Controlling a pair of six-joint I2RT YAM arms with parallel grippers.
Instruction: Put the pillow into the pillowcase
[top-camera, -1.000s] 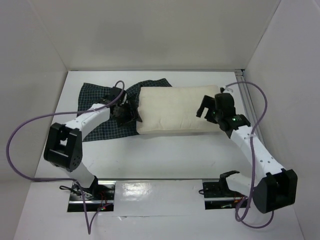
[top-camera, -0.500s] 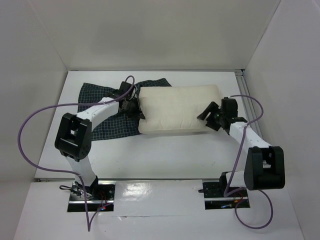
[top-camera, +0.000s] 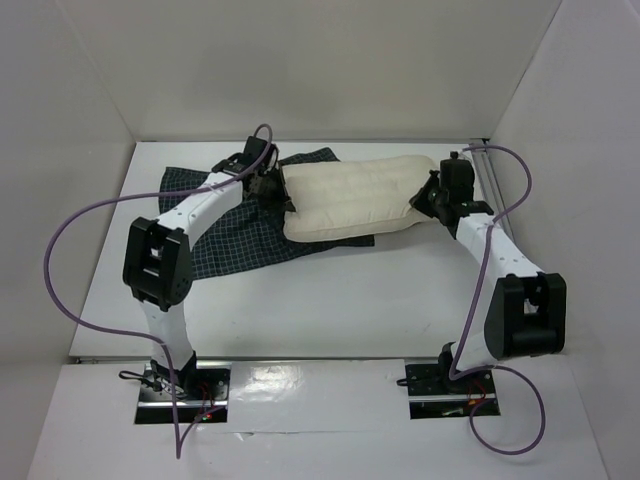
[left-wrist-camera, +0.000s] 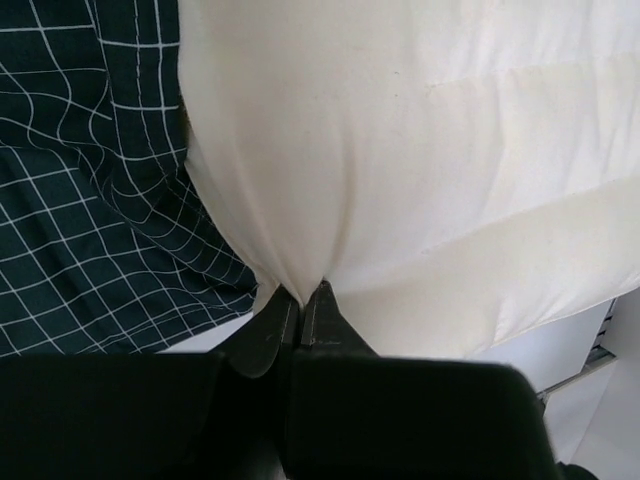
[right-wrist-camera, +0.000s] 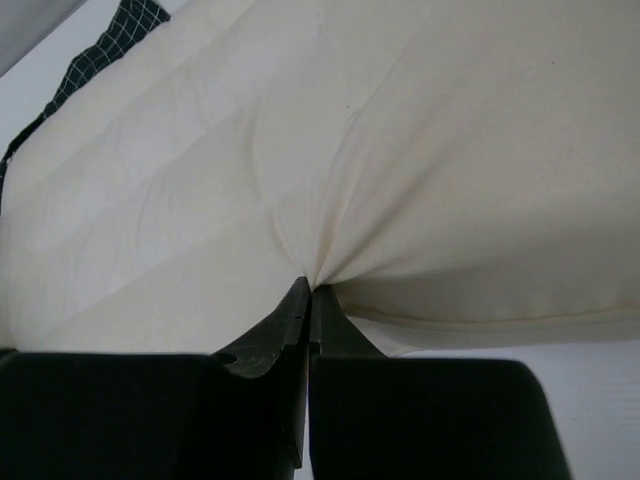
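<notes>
Pillow (top-camera: 350, 200) lies along the far edge of the table (top-camera: 330, 300), about mid-width, with its right end angled toward the far right corner. Its left end and near edge overlap the pillowcase (top-camera: 230, 235). The pillowcase is spread crumpled toward the far left corner. The pillow rests on top of the case, not in it.

Left gripper (left-wrist-camera: 300, 298): fingers pressed together, pinching a fold at the pillow's left end, the cloth drawn to a peak at the tips.

Right gripper (right-wrist-camera: 308, 288): fingers pressed together on a pucker of cloth at the pillow's right end.

Both arms reach in from the near edge, one to each end of the pillow.
</notes>
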